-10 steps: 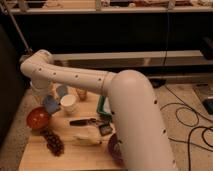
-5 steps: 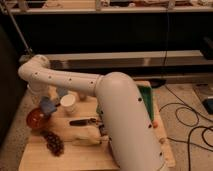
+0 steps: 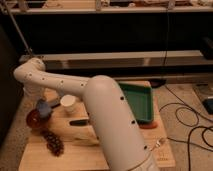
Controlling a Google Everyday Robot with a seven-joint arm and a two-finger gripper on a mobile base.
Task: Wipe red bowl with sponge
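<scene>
The red bowl (image 3: 34, 120) sits at the left edge of the wooden table, orange-red and shallow. My arm reaches in from the lower right, bends at the far left and comes down over the bowl. The gripper (image 3: 41, 104) hangs at the bowl's upper right rim, shut on the light-blue sponge (image 3: 45, 109). The sponge is at the bowl's rim; whether it presses on the inside I cannot tell. The arm hides most of the fingers.
A white cup (image 3: 68, 103) stands just right of the bowl. A dark-handled utensil (image 3: 80, 121) lies mid-table, and a bunch of dark grapes (image 3: 53, 143) lies in front of the bowl. A green tray (image 3: 138, 100) sits at the right. Cables (image 3: 187, 117) run over the floor.
The arm has swung left and lowered, carrying the blue sponge down and left onto the red bowl's rim. The cup still shows fully.
</scene>
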